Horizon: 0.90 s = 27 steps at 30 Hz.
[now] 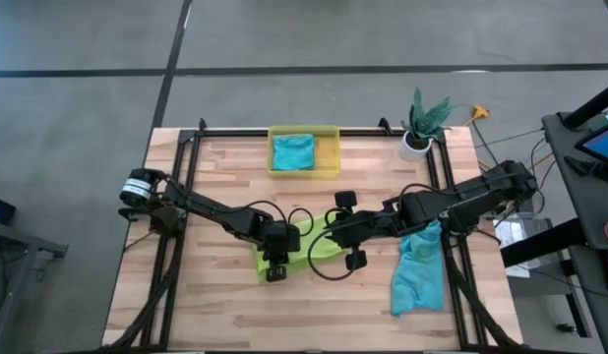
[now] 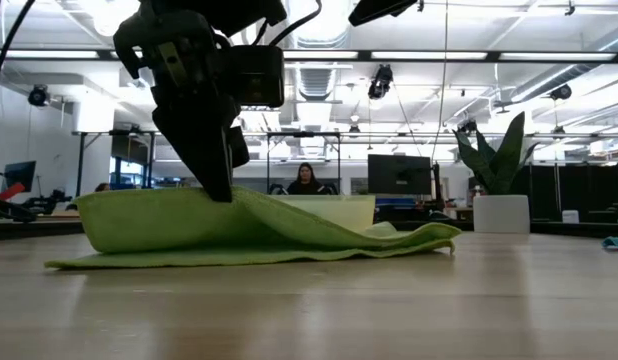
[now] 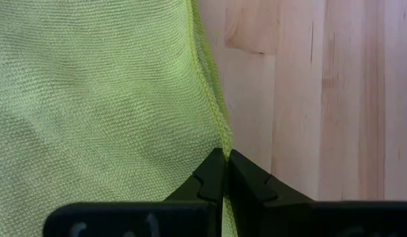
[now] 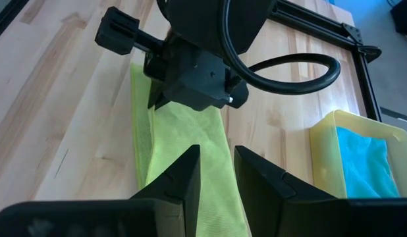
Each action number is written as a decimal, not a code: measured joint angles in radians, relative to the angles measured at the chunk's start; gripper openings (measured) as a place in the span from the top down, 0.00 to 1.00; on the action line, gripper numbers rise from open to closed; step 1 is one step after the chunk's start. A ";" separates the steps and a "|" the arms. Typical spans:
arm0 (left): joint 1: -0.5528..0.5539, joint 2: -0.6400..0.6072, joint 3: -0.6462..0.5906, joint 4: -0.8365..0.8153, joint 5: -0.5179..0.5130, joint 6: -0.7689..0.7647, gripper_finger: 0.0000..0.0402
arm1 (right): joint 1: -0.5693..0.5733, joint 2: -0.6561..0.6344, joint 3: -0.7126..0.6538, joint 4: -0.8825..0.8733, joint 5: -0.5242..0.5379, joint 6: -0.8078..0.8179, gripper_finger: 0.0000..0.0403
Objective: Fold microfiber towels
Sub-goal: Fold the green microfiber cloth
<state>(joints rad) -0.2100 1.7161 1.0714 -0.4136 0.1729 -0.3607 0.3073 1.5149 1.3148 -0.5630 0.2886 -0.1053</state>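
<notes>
The table (image 1: 235,315) carries the work: a lime towel (image 1: 302,246) lies at its middle, partly doubled over, with both arms meeting above it. Along the right side a teal towel (image 1: 418,270) lies loose and crumpled, waiting its turn, and a second teal one (image 1: 293,151) sits folded in the yellow bin (image 1: 333,133) at the far edge. A potted plant (image 1: 420,126) stands beside the bin.

The step in hand looks like the first fold of the lime towel. The left gripper (image 3: 224,172) is closed tight on its hem — the wrist view shows the stitched edge pinched between the fingertips, and the low view shows that side lifted off the wood while the rest trails flat. The right gripper (image 4: 217,172) hangs high over the towel with its fingers parted a little; nothing shows between them, so it appears to hold nothing.

Next, by my reading, the left gripper needs to carry its pinched edge across to the opposite hem and lay it down square — the right gripper could pin or grip the free side so the cloth does not drag or bunch.
</notes>
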 joint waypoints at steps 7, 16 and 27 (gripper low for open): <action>0.000 0.000 0.000 0.000 0.000 -0.002 1.00 | 0.000 0.000 0.000 0.000 0.000 0.000 0.78; 0.000 0.000 0.000 0.001 -0.001 -0.026 1.00 | 0.000 0.000 0.000 0.000 0.000 0.000 0.78; 0.001 0.000 0.000 0.001 -0.001 -0.027 1.00 | 0.000 0.000 0.000 0.000 0.000 0.000 0.78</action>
<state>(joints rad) -0.2092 1.7161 1.0714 -0.4129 0.1715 -0.3874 0.3071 1.5146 1.3148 -0.5632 0.2886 -0.1055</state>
